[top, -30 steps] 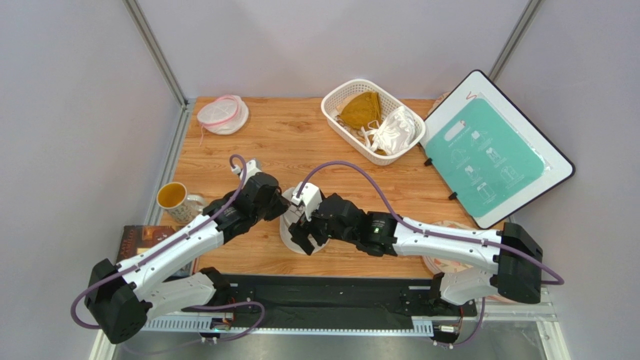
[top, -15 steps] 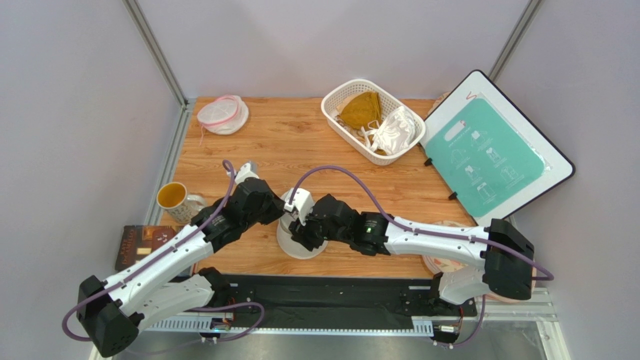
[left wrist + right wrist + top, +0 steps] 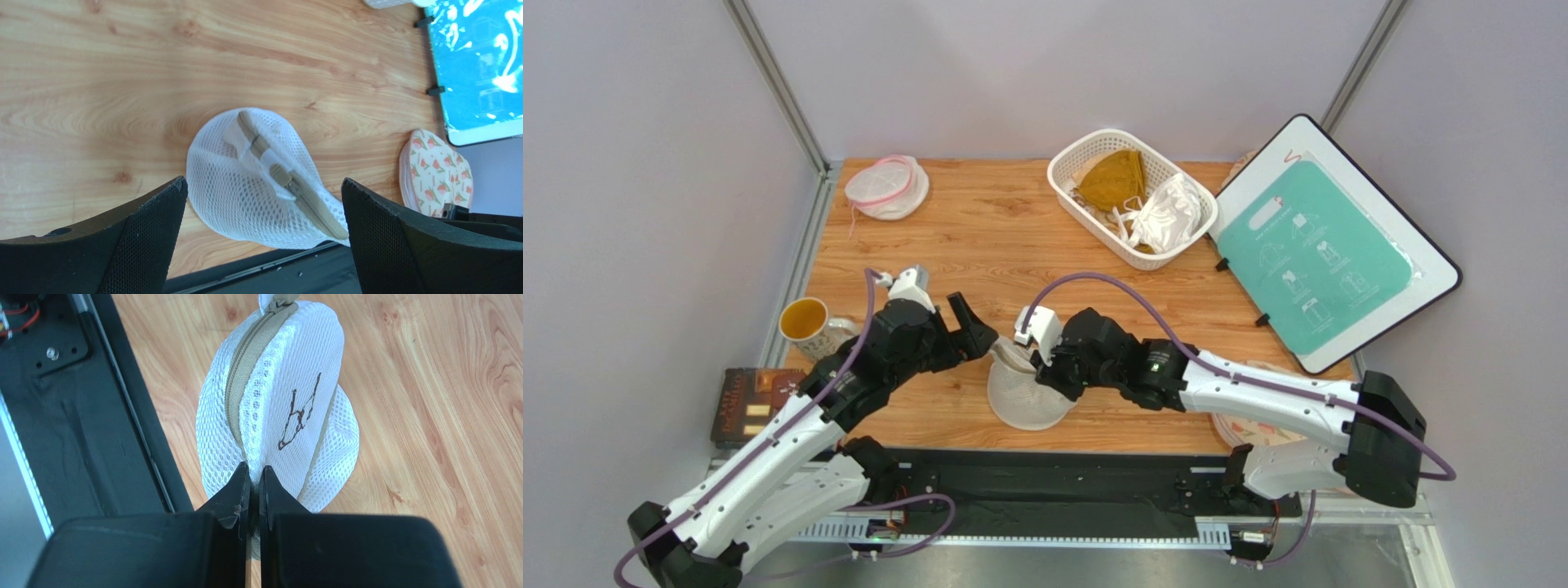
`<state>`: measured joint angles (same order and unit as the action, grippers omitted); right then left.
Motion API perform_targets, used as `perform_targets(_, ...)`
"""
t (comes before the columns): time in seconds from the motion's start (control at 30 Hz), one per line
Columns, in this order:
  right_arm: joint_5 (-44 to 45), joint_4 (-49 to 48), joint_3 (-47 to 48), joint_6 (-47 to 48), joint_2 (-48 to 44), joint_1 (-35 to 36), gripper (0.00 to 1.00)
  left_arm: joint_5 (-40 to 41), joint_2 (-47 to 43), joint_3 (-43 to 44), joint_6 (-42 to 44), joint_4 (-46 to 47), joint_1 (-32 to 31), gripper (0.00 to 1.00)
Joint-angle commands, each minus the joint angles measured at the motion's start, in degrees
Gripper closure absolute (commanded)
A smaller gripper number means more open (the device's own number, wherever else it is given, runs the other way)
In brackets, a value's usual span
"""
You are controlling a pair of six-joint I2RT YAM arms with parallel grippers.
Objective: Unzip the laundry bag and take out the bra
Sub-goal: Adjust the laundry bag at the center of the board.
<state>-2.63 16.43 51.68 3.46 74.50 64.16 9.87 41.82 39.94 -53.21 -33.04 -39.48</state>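
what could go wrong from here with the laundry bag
1. Only the right gripper pinches the laundry bag, at its zip; the left gripper is open and apart from it, so a pull may drag the whole bag rather than open the zip.
2. The bag sits by the near edge of the table and could slide off.

Coarse mesh-cloth laundry bag [image 3: 245,190] (on matt wooden table [image 3: 92,73]).

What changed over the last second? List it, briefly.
The left gripper, shut at the top of the laundry bag before, opened wide and drew back leftward. The right gripper, open before, closed on the bag's mesh beside the zipper. The bag shifted only slightly. The basket, mug and pink-rimmed pouch stayed put.
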Motion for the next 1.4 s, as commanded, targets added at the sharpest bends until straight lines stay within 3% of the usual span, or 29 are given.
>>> perform_targets(0.0, -3.61, 5.63, -0.79, 5.14, -4.88, -0.09, 1.0, -8.01, 0.18, 2.86, 11.71, 6.13, 2.39, 0.0)
perform_targets(0.17, -5.35, 4.33, -4.83, 8.57, -11.64, 0.0, 1.0, -16.62, 7.03, 2.68, 11.47, 12.19, 5.38, 0.0)
perform_targets(0.37, -5.02, 2.73, -7.12, 10.24, -13.33, -0.09, 1.0, -27.88, 18.2, 4.35, 11.99, 17.04, 6.09, 0.01)
perform_targets(0.6, -2.73, 0.19, -8.96, 12.79, -13.15, -0.09, 1.0, -35.52, 19.52, 0.41, 9.79, 22.23, 6.09, 0.02)
perform_targets(0.8, -0.09, -2.19, -10.29, 14.55, -14.56, -0.09, 1.0, -40.62, 18.82, -4.51, 7.86, 26.18, 6.0, 0.1)
perform_targets(1.13, 1.84, -1.66, -9.14, 15.87, -14.73, 0.0, 1.0, -31.32, 14.78, -2.68, 11.9, 13.35, 6.0, 0.06)
perform_targets(1.37, 2.02, -1.57, -9.67, 15.61, -15.7, -0.09, 1.0, -33.7, 15.05, -3.29, 14.1, 12.91, 6.0, 0.07)
